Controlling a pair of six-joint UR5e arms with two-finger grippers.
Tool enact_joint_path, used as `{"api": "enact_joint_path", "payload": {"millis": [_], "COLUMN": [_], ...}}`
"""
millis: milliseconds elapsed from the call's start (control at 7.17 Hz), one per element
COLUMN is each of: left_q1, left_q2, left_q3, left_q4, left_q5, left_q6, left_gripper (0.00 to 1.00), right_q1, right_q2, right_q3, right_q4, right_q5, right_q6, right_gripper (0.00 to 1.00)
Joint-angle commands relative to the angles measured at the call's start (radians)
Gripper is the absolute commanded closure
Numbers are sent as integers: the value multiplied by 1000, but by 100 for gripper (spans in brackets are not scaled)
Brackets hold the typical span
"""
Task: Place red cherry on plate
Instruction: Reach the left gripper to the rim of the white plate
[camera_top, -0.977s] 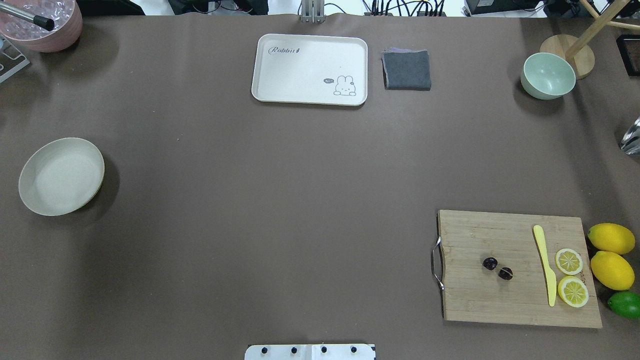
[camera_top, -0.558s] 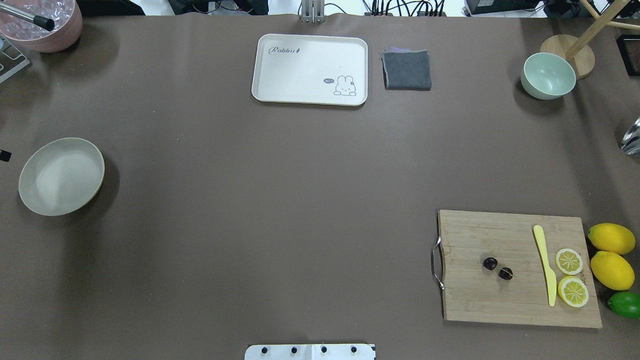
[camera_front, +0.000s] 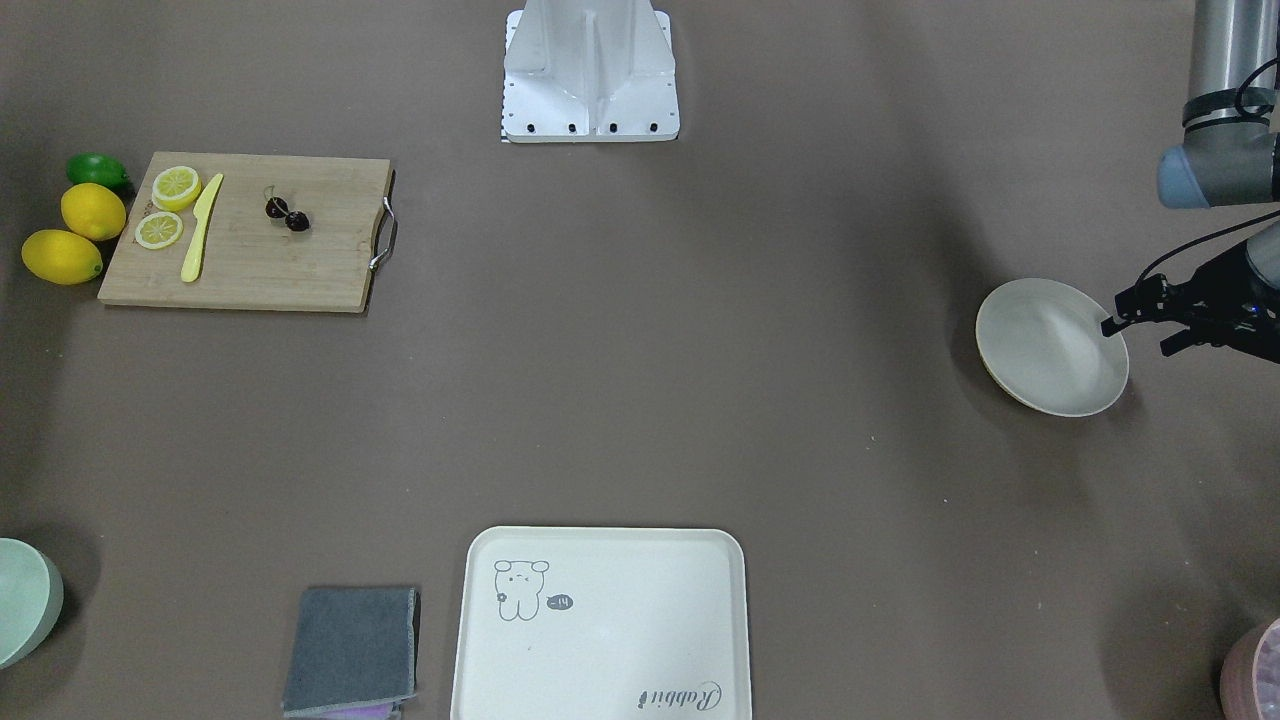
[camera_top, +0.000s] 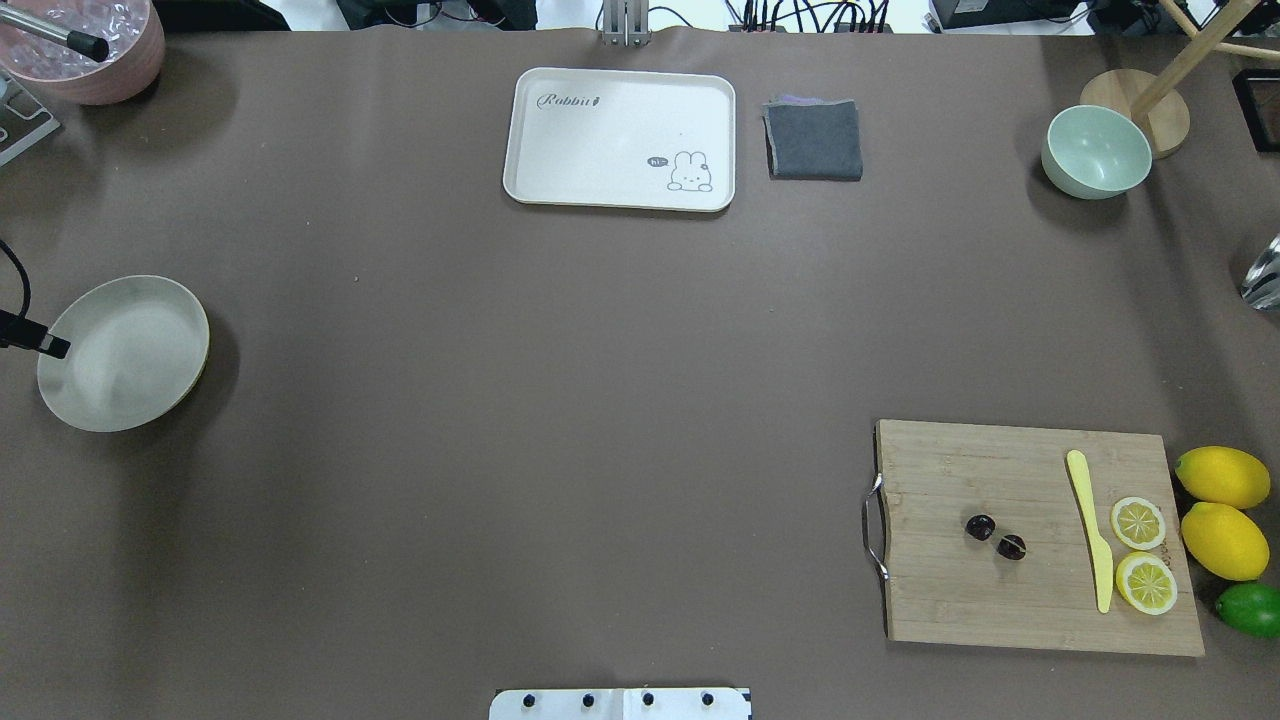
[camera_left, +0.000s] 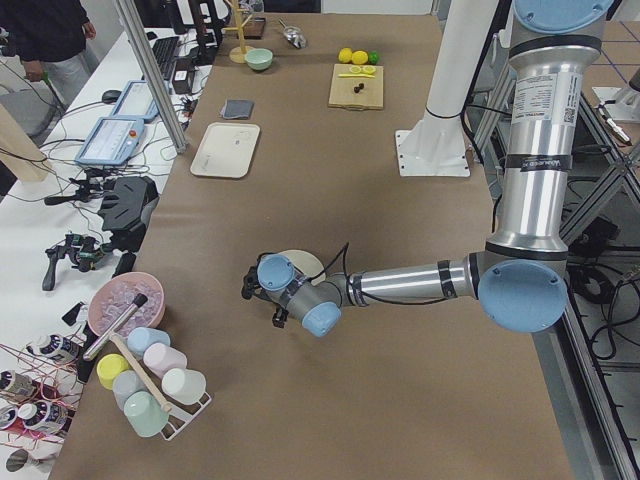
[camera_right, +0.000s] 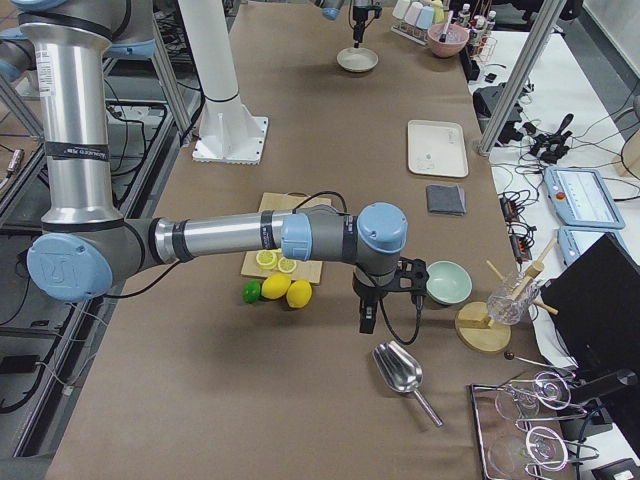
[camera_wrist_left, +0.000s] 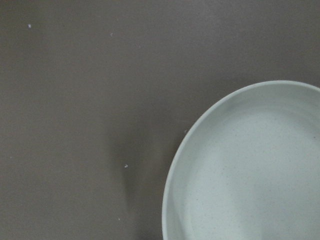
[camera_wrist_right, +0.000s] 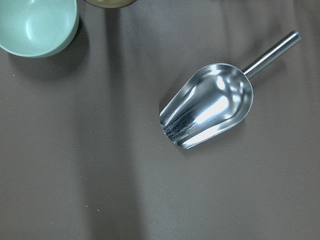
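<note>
The red cherry (camera_top: 995, 537) is a dark pair lying on the wooden cutting board (camera_top: 960, 610) at the near right, also visible from the front (camera_front: 287, 214). Far across the table at the left sits the plate (camera_top: 125, 355), round, off-white, with nothing on it. My left gripper (camera_front: 1138, 338) hovers at the plate's (camera_front: 1050, 345) outer rim, its two fingers apart and holding nothing; only one fingertip (camera_top: 55, 347) shows from overhead. My right gripper (camera_right: 365, 322) hangs over the table beyond the lemons; it is open.
A yellow knife (camera_top: 1092, 530), and two lemon slices (camera_top: 1140, 550) lie on the board; two lemons (camera_top: 1222, 510) and a lime (camera_top: 1250, 608) sit by it. A cream tray (camera_top: 620, 120), grey cloth (camera_top: 814, 140) and green bowl (camera_top: 1096, 152) line the far side. A metal scoop (camera_wrist_right: 210, 105) lies under my right wrist.
My left gripper has come in from the table's left edge and now reaches the plate's outer rim. The cherry and everything else stayed put.
</note>
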Motion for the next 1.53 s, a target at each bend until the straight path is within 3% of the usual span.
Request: {"api": "enact_joint_path", "payload": {"millis": [0, 279, 419, 558, 1116, 1256, 1395], "left_q1": [3, 16, 19, 20, 20, 20, 20], "left_q2": [0, 0, 0, -3, -58, -63, -65], "left_q3": [11, 14, 16, 16, 60, 65, 63], "left_q4": [0, 0, 0, 0, 6, 7, 10], "left_q5": [0, 0, 0, 0, 1, 1, 1], "left_q6": [0, 0, 0, 0, 9, 9, 9], "left_gripper": [8, 18, 36, 45, 46, 53, 88], "right_q1": [0, 0, 0, 0, 0, 0, 0], "right_q2": [-5, -10, -11, -11, -11, -11, -11], "right_q3": [2, 6, 6, 6, 6, 6, 6], "right_q4": [0, 0, 0, 0, 0, 0, 0], "right_q5": [2, 2, 2, 2, 2, 2, 2], "right_q6": [0, 0, 0, 0, 0, 0, 0], "right_gripper": [0, 0, 0, 0, 0, 0, 0]}}
